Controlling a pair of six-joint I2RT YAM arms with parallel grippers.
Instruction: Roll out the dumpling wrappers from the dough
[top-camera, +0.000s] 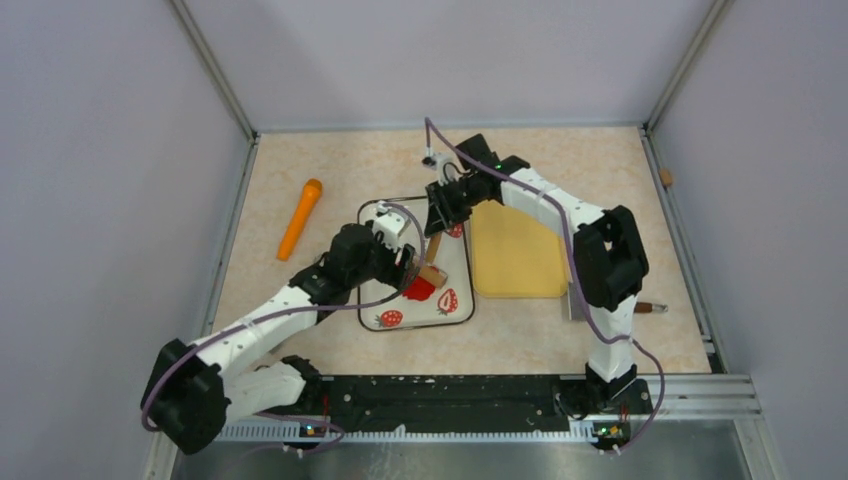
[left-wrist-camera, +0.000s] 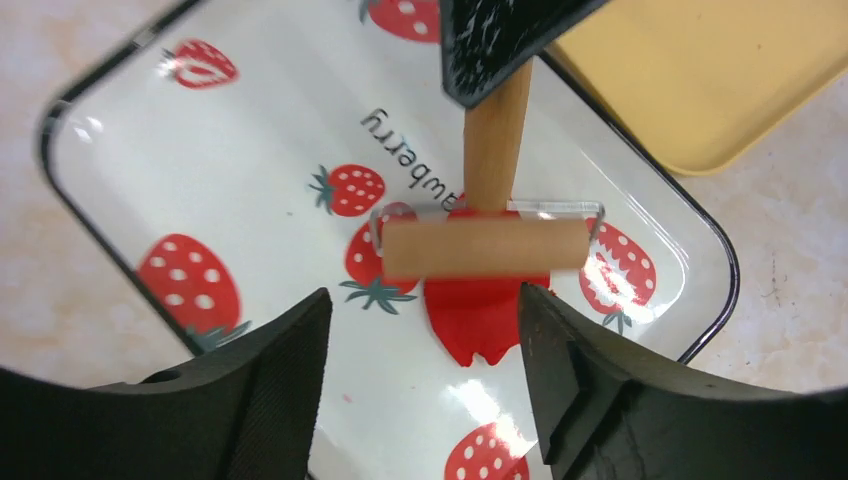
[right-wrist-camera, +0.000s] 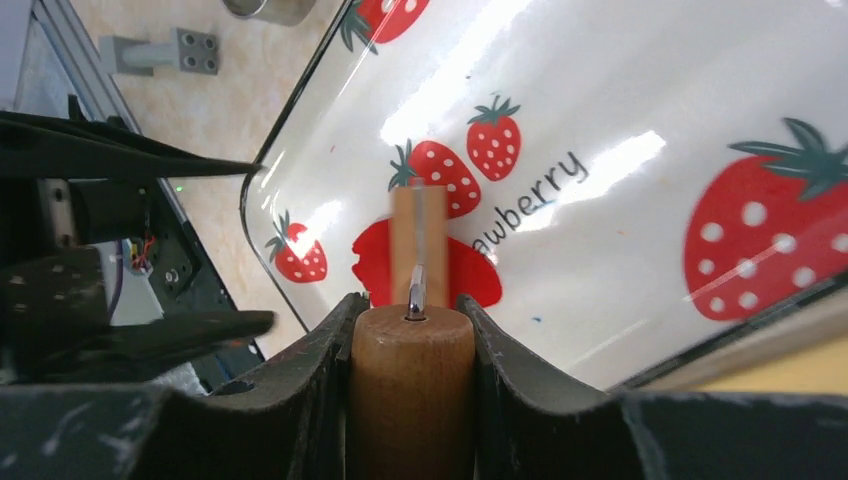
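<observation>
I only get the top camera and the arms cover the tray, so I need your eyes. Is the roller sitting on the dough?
Observer: No, the left wrist view shows the roller held in the air above the dough on the strawberry tray.
Operator: What holds it?
Observer: The right pincer, shut on its wooden handle.
Operator: And the left pincer?
Observer: Open and empty, poised by the dough's ragged end.

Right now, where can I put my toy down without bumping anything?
The yellow tray is bare, and so is the table strip between it and the rail. The far table edge is free too. Crowded: the strawberry tray, where the left gripper, right gripper, roller and dough gather.
</observation>
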